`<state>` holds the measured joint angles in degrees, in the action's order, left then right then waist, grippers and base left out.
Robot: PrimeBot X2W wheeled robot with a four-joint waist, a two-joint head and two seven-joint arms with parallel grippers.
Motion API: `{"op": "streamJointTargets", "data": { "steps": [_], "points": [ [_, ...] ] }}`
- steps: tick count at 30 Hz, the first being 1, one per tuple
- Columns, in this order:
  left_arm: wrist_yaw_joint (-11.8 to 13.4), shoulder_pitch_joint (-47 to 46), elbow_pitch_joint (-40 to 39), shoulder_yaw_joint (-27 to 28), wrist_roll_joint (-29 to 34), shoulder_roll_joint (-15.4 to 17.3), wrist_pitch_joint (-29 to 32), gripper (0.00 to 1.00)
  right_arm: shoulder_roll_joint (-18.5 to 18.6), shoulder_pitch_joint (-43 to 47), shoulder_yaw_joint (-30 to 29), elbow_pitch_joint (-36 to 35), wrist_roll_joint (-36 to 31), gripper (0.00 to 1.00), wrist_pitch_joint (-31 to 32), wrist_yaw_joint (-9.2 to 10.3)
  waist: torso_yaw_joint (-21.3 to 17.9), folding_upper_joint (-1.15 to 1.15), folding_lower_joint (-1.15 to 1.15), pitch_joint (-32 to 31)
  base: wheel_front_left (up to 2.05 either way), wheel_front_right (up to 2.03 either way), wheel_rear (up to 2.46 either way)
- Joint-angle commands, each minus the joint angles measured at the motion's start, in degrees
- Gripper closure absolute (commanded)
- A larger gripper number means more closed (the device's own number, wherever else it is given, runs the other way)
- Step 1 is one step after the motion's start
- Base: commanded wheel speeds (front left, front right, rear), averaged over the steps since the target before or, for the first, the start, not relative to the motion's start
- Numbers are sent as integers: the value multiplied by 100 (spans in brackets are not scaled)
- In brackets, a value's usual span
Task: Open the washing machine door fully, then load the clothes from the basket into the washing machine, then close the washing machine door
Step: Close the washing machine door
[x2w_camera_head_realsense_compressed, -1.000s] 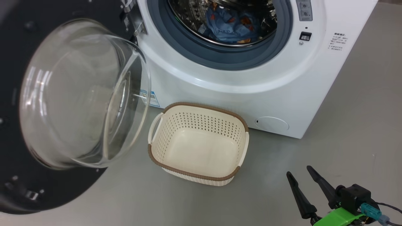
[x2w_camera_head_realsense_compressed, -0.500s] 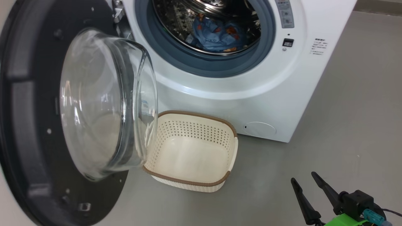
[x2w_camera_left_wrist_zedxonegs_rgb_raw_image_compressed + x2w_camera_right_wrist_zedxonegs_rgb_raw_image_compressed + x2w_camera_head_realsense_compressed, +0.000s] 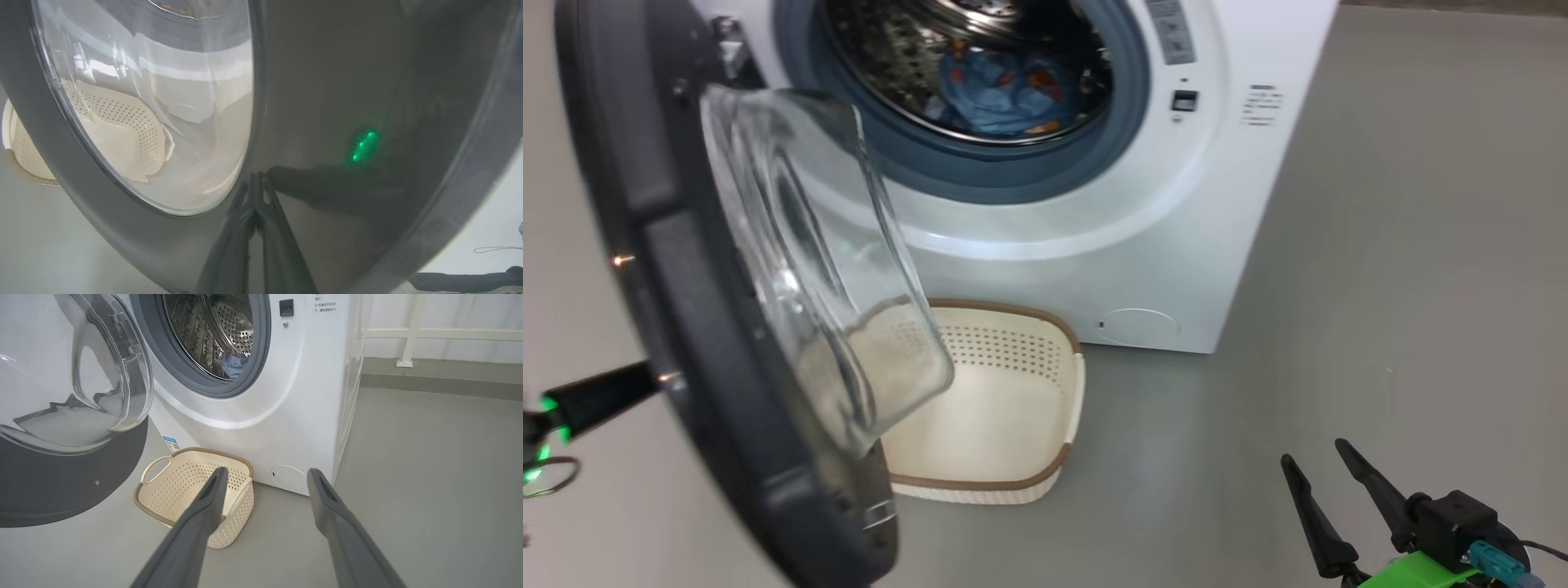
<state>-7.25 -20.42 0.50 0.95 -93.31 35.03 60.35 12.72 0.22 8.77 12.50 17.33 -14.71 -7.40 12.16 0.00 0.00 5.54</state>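
Round glossy black washing machine door point(image 3: 645, 204), clear glass bowl point(image 3: 825, 269) facing the white washer point(image 3: 1176, 245), stands upright, half-open, at its left; left gripper point(image 3: 257, 179) clenched, tips on door's outer face; right gripper point(image 3: 1313, 454) spread, empty.

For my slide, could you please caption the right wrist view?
Open right end effector faces the empty basket; clothes lie inside the washing machine.

The washing machine door point(image 3: 347, 81) is glossy, mirror-like dark plastic around a clear, smooth glass bowl point(image 3: 825, 245). The washing machine point(image 3: 1176, 229) has a glossy white shell, a shiny perforated steel drum point(image 3: 233, 322) and a matt rubber gasket point(image 3: 1005, 175). The basket point(image 3: 1013, 359) is matt cream plastic, and the clothes point(image 3: 992, 94) are soft cloth.
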Motion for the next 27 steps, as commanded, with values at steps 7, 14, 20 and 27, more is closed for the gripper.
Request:
{"op": "streamJointTargets", "data": {
  "steps": [7, 14, 20, 27],
  "points": [
    [-24, -712, -431, -13, 117, -214, 13, 100, -49, -4, 14, -222, -71, 0, -29, -9, -645, 0, 0, 129, 0, 0, 0],
    [-24, -1036, -385, -129, 363, -483, -227, 100, -145, -49, -66, -281, -81, 0, -29, -9, -1118, 0, 0, 236, 0, 0, 0],
    [-24, -1101, -322, -155, 481, -538, -403, 100, -164, -49, -109, -306, -74, 0, -29, -9, -1267, 0, 0, 262, 0, 0, 0],
    [-24, -760, -314, -79, 621, -454, -671, 100, -163, 32, -144, -286, -70, 0, -29, -9, -1137, 0, 0, 151, 0, 0, 0]
  ]
}}
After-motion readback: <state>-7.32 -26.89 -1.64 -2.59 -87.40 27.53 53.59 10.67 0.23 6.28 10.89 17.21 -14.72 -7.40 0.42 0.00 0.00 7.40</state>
